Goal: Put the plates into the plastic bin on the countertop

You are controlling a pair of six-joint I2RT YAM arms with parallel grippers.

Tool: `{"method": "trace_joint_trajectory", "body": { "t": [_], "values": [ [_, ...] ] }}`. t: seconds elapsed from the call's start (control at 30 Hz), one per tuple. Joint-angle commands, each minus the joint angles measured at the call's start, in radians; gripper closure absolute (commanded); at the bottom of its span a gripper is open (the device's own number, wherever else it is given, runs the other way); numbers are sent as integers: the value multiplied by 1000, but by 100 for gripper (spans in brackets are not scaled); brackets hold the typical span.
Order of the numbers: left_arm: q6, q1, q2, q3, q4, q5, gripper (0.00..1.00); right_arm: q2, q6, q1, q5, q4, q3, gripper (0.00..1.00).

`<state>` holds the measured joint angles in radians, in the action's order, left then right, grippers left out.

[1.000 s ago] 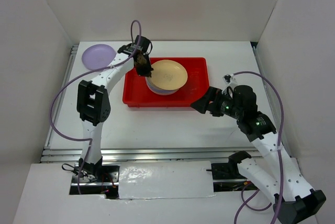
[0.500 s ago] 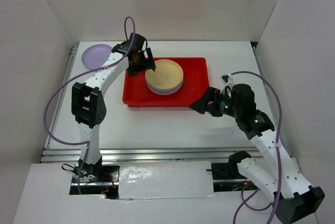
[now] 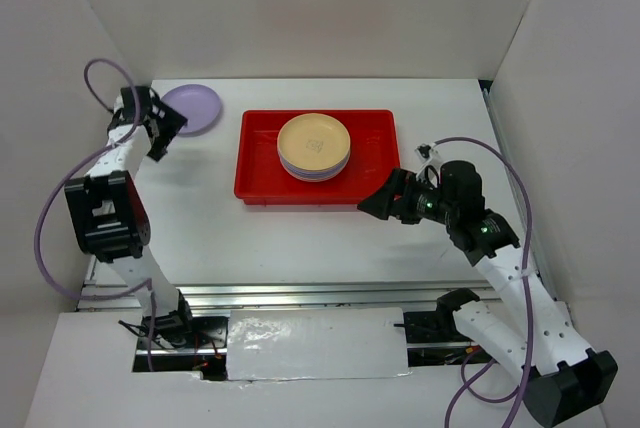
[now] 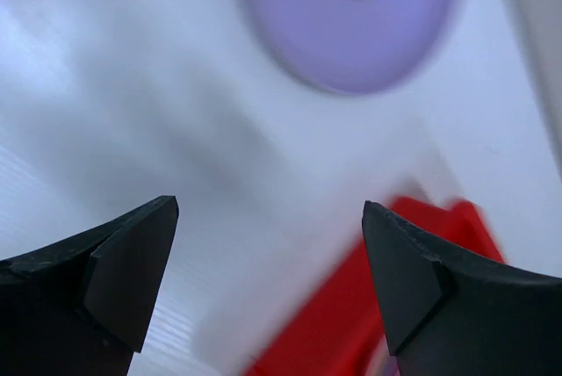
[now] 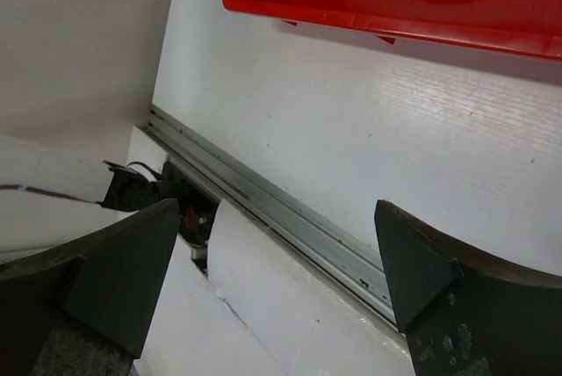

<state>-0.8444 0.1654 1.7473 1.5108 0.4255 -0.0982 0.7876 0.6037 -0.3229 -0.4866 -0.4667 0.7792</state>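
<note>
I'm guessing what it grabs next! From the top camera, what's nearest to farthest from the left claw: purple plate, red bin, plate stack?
1. Purple plate, beside the left claw.
2. Red bin, mid-table.
3. Plate stack, inside the bin.

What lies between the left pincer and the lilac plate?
Only bare white countertop, in the left wrist view, separates the left pincer from the lilac plate.
</note>
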Motion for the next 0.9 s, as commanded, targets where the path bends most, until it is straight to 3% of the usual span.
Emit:
{"method": "trace_joint_trajectory", "body": {
  "t": [0.0,0.17,0.33,0.53,0.63,0.87],
  "values": [
    [-117,75,92,-151,-229,126,1,-14,-1,-5,-72,69,-17,0],
    [-168,103,89,-274,-541,104,1,-44,-13,-41,-86,82,-58,0],
    [-258,140,148,-333,-662,104,1,-25,-36,-59,-90,85,-77,0],
    [-281,138,348,-46,-331,-15,1,25,-90,-74,-90,71,-64,0],
    [-286,137,412,44,-285,-34,4,44,-117,-74,-81,62,-54,0],
    [-252,112,586,350,-16,-92,24,79,-125,-81,-76,59,-20,0]
  ]
}}
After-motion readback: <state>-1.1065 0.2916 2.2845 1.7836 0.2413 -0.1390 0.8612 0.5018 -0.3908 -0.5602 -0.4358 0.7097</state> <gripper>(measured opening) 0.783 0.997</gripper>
